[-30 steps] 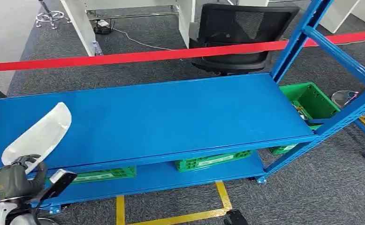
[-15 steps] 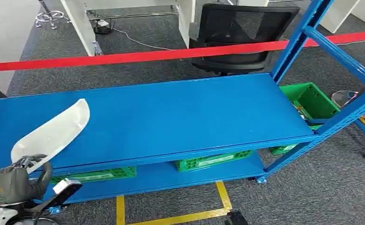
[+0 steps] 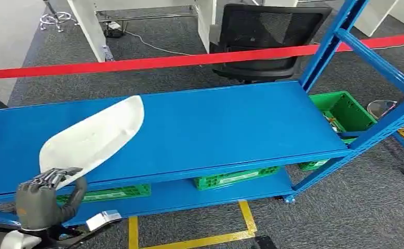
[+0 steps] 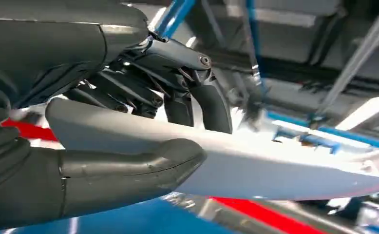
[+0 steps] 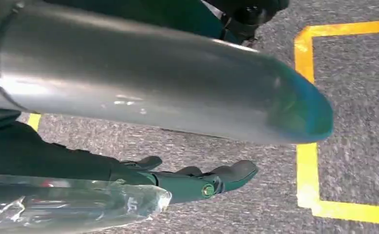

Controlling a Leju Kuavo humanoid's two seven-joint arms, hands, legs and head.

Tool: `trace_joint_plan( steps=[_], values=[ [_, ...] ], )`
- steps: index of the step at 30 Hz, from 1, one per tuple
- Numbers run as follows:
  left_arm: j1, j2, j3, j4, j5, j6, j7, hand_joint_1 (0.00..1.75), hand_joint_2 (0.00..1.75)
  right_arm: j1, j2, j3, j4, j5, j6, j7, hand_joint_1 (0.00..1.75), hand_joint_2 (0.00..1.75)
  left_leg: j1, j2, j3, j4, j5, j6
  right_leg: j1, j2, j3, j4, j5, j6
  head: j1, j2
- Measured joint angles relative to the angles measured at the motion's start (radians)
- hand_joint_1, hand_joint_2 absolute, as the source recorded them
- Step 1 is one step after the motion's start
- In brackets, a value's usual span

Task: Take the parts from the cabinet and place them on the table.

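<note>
A long white part (image 3: 93, 137) is held by the left hand (image 3: 44, 194) at its near end. The thumb (image 4: 129, 168) is pressed on one side and the dark fingers (image 4: 178, 97) are wrapped over the other. The part is held over the blue table (image 3: 215, 124), near the table's left front edge, and whether it touches the table cannot be told. The part looks thin, stiff and light, with a smooth skin that may be slippery. Being long, it could tip when gripped at one end, so a hold nearer the middle would be safer. The right hand (image 5: 202, 180) hangs over the floor, with nothing held and fingers loosely apart.
</note>
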Motion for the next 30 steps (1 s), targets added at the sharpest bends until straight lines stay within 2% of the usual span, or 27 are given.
trace_joint_plan(
  steps=[4,7,8,9,10,11,13,14,15,16,17,18,19,20,21,23,24,25,26,27,28,29,30],
  values=[
    [0.012,0.010,-0.065,-0.027,-0.017,0.016,0.010,1.59,1.75,0.001,0.000,-0.005,0.000,0.000,0.015,-0.024,0.00,0.00,-0.005,0.000,0.000,0.002,-0.003,0.005,-0.006,0.000,0.000,-0.001,-0.001,0.007,0.000,0.000],
    [0.015,0.016,-0.087,-0.036,-0.020,0.028,0.016,1.59,1.75,0.002,0.000,-0.007,0.000,0.000,0.024,-0.038,0.00,0.00,-0.011,0.000,0.000,0.003,-0.004,0.013,-0.012,0.000,0.001,-0.002,0.000,0.017,0.000,0.000],
    [0.017,0.018,-0.093,-0.041,-0.020,0.036,0.018,1.59,1.75,0.003,0.000,-0.007,0.000,-0.001,0.025,-0.048,0.00,0.00,-0.013,0.000,0.000,0.004,0.000,0.018,-0.014,0.001,0.003,-0.006,0.006,0.026,-0.001,0.000],
    [0.018,0.019,-0.101,-0.046,-0.021,0.044,0.020,1.59,1.75,0.002,0.000,-0.008,0.000,0.000,0.017,-0.054,0.00,0.00,-0.008,0.002,0.003,-0.013,0.008,0.028,-0.012,0.001,0.004,-0.006,0.004,0.030,-0.001,0.000],
    [0.019,0.019,-0.110,-0.049,-0.024,0.051,0.021,1.59,1.75,0.002,0.000,-0.008,0.000,0.002,0.007,-0.057,0.00,0.00,-0.003,0.006,0.008,-0.021,0.015,0.033,-0.012,-0.001,-0.006,0.007,-0.016,0.030,0.001,0.000],
    [0.020,0.020,-0.116,-0.053,-0.027,0.059,0.021,1.59,1.75,0.002,0.000,-0.008,0.000,0.006,-0.008,-0.060,0.00,0.00,-0.002,0.006,0.007,-0.022,0.016,0.037,-0.012,-0.003,-0.022,0.046,-0.047,0.032,0.005,0.000],
    [0.028,0.020,-0.130,-0.058,-0.032,0.067,0.026,1.59,1.75,0.003,0.000,-0.009,0.000,0.014,-0.049,-0.065,0.00,0.00,-0.002,0.007,0.005,-0.022,0.016,0.037,-0.014,-0.003,-0.087,0.197,-0.122,0.036,0.006,0.000],
    [0.035,0.021,-0.135,-0.061,-0.034,0.072,0.028,1.59,1.75,0.004,0.000,-0.009,0.000,0.021,-0.081,-0.067,0.00,0.00,-0.002,0.009,0.003,-0.021,0.016,0.037,-0.013,-0.003,-0.122,0.272,-0.147,0.039,0.008,0.000],
    [0.042,0.022,-0.139,-0.065,-0.038,0.076,0.029,1.59,1.75,0.006,0.000,-0.009,0.000,0.030,-0.114,-0.070,0.00,0.00,-0.002,0.010,0.004,-0.021,0.017,0.037,-0.014,-0.003,-0.135,0.299,-0.141,0.041,0.007,0.000],
    [0.049,0.023,-0.142,-0.069,-0.042,0.082,0.033,1.59,1.75,0.007,0.000,-0.009,0.000,0.037,-0.146,-0.078,0.00,0.00,-0.001,0.010,0.004,-0.020,0.017,0.036,-0.015,-0.004,-0.125,0.276,-0.110,0.041,0.008,0.000],
    [0.054,0.024,-0.146,-0.074,-0.042,0.085,0.035,1.59,1.75,0.007,-0.001,-0.010,0.000,0.040,-0.165,-0.082,0.00,0.00,0.000,0.010,0.004,-0.019,0.017,0.035,-0.016,-0.005,-0.097,0.217,-0.067,0.041,0.008,0.000],
    [0.059,0.026,-0.152,-0.079,-0.043,0.088,0.037,1.59,1.75,0.006,-0.001,-0.010,0.000,0.042,-0.167,-0.082,0.00,0.00,0.002,0.010,0.004,-0.017,0.017,0.032,-0.018,-0.007,-0.052,0.128,-0.019,0.042,0.008,0.000],
    [0.061,0.026,-0.156,-0.085,-0.043,0.090,0.038,1.59,1.75,0.005,-0.001,-0.010,0.000,0.043,-0.168,-0.083,0.00,0.00,0.002,0.009,0.004,-0.014,0.015,0.027,-0.020,-0.009,-0.012,0.046,0.010,0.041,0.008,0.000],
    [0.064,0.026,-0.157,-0.090,-0.045,0.092,0.038,1.59,1.75,0.002,-0.001,-0.010,0.000,0.045,-0.167,-0.083,0.00,0.00,-0.003,0.008,-0.002,-0.010,0.016,0.016,-0.013,-0.007,0.018,0.021,-0.005,0.038,0.009,0.000],
    [0.066,0.026,-0.159,-0.093,-0.045,0.093,0.038,1.59,1.75,0.001,-0.001,-0.009,0.000,0.047,-0.167,-0.084,0.00,0.00,-0.004,0.007,-0.004,-0.009,0.021,0.009,-0.013,-0.003,0.009,0.016,0.001,0.031,0.007,0.000],
    [0.069,0.027,-0.160,-0.099,-0.045,0.094,0.038,1.59,1.75,0.002,-0.001,-0.010,0.000,0.047,-0.167,-0.084,0.00,0.00,-0.002,0.007,-0.011,-0.006,0.032,-0.006,-0.011,0.000,-0.001,0.017,0.000,0.026,0.007,0.000],
    [0.069,0.028,-0.161,-0.101,-0.045,0.095,0.038,1.59,1.75,0.004,-0.001,-0.010,0.000,0.047,-0.167,-0.084,0.00,0.00,-0.002,0.007,-0.013,-0.005,0.035,-0.012,-0.012,0.000,-0.006,0.015,0.006,0.016,0.008,0.000],
    [0.070,0.029,-0.162,-0.101,-0.045,0.095,0.038,1.59,1.75,0.004,-0.001,-0.010,0.001,0.047,-0.166,-0.084,0.00,0.00,0.002,0.006,-0.019,0.003,0.016,-0.017,-0.017,-0.003,-0.009,0.010,0.014,0.001,0.008,0.000],
    [0.070,0.029,-0.163,-0.103,-0.045,0.096,0.038,1.59,1.75,0.003,-0.001,-0.010,0.001,0.047,-0.164,-0.084,0.00,0.00,0.002,0.007,-0.030,0.035,-0.027,-0.022,-0.016,-0.003,-0.017,0.010,0.020,-0.008,0.003,0.000],
    [0.070,0.029,-0.164,-0.105,-0.045,0.096,0.038,1.59,1.75,0.002,-0.001,-0.010,0.001,0.046,-0.159,-0.084,0.00,0.00,0.003,0.007,-0.049,0.095,-0.076,-0.025,-0.015,-0.004,-0.025,0.010,0.025,-0.016,0.003,0.000],
    [0.070,0.030,-0.164,-0.106,-0.045,0.096,0.038,1.59,1.75,0.003,-0.001,-0.010,0.001,0.044,-0.150,-0.084,0.00,0.00,0.003,0.007,-0.073,0.172,-0.124,-0.028,-0.012,-0.006,-0.034,0.010,0.031,-0.021,0.003,0.000],
    [0.071,0.031,-0.165,-0.106,-0.045,0.096,0.038,1.59,1.75,0.003,-0.001,-0.011,0.001,0.042,-0.143,-0.084,0.00,0.00,0.003,0.007,-0.092,0.240,-0.158,-0.029,-0.010,-0.009,-0.044,0.010,0.038,-0.024,0.004,0.000],
    [0.072,0.032,-0.165,-0.106,-0.043,0.096,0.037,1.59,1.75,0.004,-0.001,-0.012,0.001,0.040,-0.135,-0.085,0.00,0.00,0.003,0.007,-0.096,0.274,-0.166,-0.029,-0.008,-0.010,-0.053,0.011,0.045,-0.025,0.004,0.000]
  ],
)
